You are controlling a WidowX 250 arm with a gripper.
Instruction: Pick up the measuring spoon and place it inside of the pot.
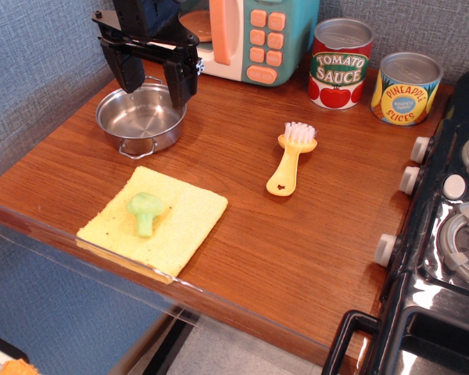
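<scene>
The toy broccoli is a small pale-green plastic piece with a lumpy rounded head and a short stem. It lies on a yellow cloth near the front left edge of the wooden counter. The pot is a shallow shiny silver pot with loop handles, at the back left, and looks empty. My black gripper hangs over the pot, its two fingers spread apart with nothing between them. It is well behind the broccoli.
A yellow-handled brush lies mid-counter. A tomato sauce can and a pineapple slices can stand at the back right. A toy microwave stands behind the gripper. A black toy stove lines the right side.
</scene>
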